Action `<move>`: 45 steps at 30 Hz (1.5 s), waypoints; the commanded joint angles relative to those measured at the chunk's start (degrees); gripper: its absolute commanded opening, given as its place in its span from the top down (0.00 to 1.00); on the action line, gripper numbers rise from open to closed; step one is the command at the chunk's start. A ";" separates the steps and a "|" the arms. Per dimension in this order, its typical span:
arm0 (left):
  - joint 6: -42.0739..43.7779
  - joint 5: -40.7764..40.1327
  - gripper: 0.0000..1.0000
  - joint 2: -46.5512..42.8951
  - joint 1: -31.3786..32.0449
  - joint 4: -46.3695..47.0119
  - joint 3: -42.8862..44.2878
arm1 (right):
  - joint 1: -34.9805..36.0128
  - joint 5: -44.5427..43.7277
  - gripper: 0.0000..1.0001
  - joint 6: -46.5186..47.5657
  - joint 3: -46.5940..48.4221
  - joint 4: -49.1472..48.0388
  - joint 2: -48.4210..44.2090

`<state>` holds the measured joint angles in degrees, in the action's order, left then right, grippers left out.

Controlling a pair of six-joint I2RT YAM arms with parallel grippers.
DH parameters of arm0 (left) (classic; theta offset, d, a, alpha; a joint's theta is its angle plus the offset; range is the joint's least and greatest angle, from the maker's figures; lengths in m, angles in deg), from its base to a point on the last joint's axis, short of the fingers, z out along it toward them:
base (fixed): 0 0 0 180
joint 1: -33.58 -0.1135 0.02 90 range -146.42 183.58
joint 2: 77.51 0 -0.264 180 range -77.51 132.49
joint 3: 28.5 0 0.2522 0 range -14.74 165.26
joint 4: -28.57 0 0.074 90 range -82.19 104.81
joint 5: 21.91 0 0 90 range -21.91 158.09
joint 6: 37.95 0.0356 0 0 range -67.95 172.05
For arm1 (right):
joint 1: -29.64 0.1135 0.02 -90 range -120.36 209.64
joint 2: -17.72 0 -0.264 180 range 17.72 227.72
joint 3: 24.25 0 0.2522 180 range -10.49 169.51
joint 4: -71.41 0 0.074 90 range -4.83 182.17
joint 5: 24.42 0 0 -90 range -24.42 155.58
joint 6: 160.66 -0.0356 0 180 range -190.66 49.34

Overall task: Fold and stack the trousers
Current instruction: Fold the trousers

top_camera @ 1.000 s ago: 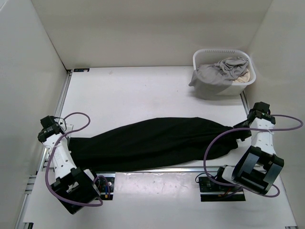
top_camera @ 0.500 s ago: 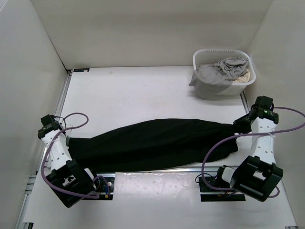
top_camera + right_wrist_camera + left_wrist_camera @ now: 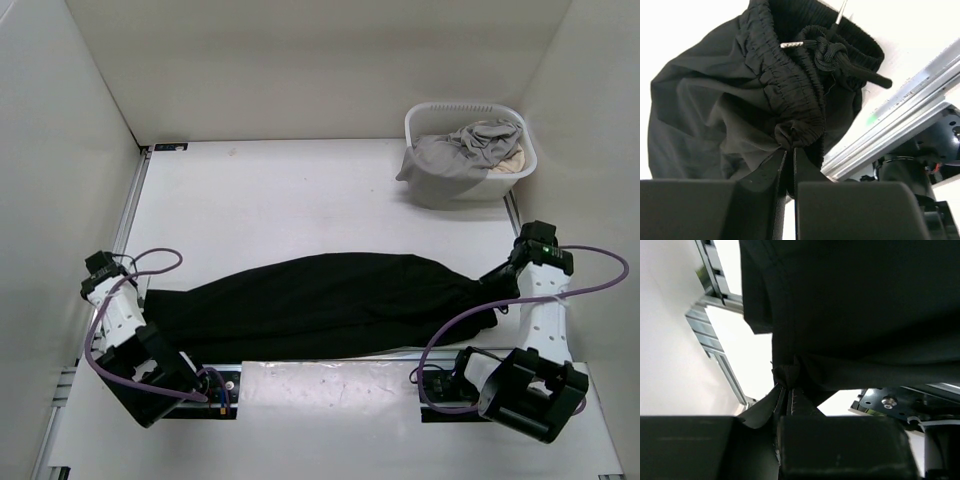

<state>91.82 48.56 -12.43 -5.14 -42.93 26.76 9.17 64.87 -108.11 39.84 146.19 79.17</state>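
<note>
The black trousers (image 3: pixel 320 303) lie stretched left to right across the near part of the table. My left gripper (image 3: pixel 143 297) is shut on the leg end at the left; in the left wrist view its jaws pinch a fold of the black fabric (image 3: pixel 787 375). My right gripper (image 3: pixel 492 277) is shut on the elastic waistband at the right; the right wrist view shows the pinched waistband (image 3: pixel 792 132) and the knotted drawstring (image 3: pixel 830 50).
A white laundry basket (image 3: pixel 432 112) stands at the back right, holding a light grey garment (image 3: pixel 465 150) and a beige cloth (image 3: pixel 512 160). A metal rail (image 3: pixel 330 355) runs along the table's near edge. White walls close in on three sides.
Both grippers have moved nearer to the front edge, still holding the trousers. The trousers have shifted slightly toward the near edge with them.
</note>
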 commanded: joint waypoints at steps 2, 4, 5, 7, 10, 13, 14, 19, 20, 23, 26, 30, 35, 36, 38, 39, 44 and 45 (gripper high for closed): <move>3.73 -3.40 0.86 -1.97 -2.32 2.89 -2.74 | 0.52 -0.96 1.00 3.34 -2.86 4.20 -0.02; 4.26 -3.41 0.86 -1.45 -2.85 2.89 -3.53 | 0.52 -1.57 1.00 4.14 -7.40 5.08 -1.68; 4.26 -3.41 0.86 -0.75 -2.85 2.89 -3.53 | 1.04 -1.57 1.00 4.14 -9.26 5.69 -2.21; 4.88 -3.94 0.72 -0.05 -3.37 3.50 -4.14 | 1.05 -2.28 0.84 5.01 -12.43 4.65 -3.27; 5.49 -4.46 0.41 1.45 -3.90 4.73 -4.85 | 1.05 -5.17 0.20 4.32 -10.52 5.70 -3.88; 6.02 -4.99 0.31 1.98 -5.23 7.10 -4.24 | 1.05 -8.61 0.08 3.71 -7.27 8.07 -4.59; 6.02 -4.99 0.31 1.98 -6.70 7.63 -3.10 | 1.05 -8.61 0.07 3.70 -6.39 8.59 -5.37; 7.16 1.55 0.30 1.98 -8.30 7.56 6.21 | 7.70 -15.18 0.07 2.56 5.64 9.12 -6.61; 7.16 4.99 0.30 1.98 -8.30 5.98 11.19 | 9.29 -16.33 0.07 2.56 10.01 8.25 -7.30; 7.87 12.82 0.30 2.59 -6.90 2.98 15.27 | 16.83 -13.56 0.20 4.31 11.29 1.41 -7.93; 8.40 14.86 0.31 6.71 -2.78 2.98 13.71 | 22.57 -7.14 0.25 5.54 5.94 -4.93 -2.42; 7.87 13.20 0.34 13.92 1.36 3.68 7.47 | 27.58 -4.12 0.40 4.85 -1.35 -7.04 6.30; 7.16 15.84 0.34 16.57 6.98 7.01 2.90 | 27.59 0.53 0.53 2.65 -11.99 -13.03 11.04; 5.77 13.66 0.34 17.44 7.95 10.15 1.93 | 27.59 -0.25 0.53 2.65 -12.70 -13.81 12.63; 4.62 11.72 0.36 21.64 9.97 12.72 0.69 | 27.59 -1.92 0.53 2.13 -12.71 -15.56 17.81; 2.96 11.01 0.37 23.23 9.98 13.78 0.69 | 27.59 -2.71 0.53 2.12 -12.71 -16.27 19.57; -3.02 13.63 0.45 31.23 11.20 16.34 12.36 | 25.40 -12.72 0.55 0.71 -4.04 -19.52 30.21; -3.81 13.64 0.45 32.03 11.73 16.34 14.03 | 24.00 -14.04 0.57 0.71 -2.35 -20.05 32.57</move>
<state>92.35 59.66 17.15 5.41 -37.57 35.85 35.73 62.42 -105.07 33.87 138.73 106.95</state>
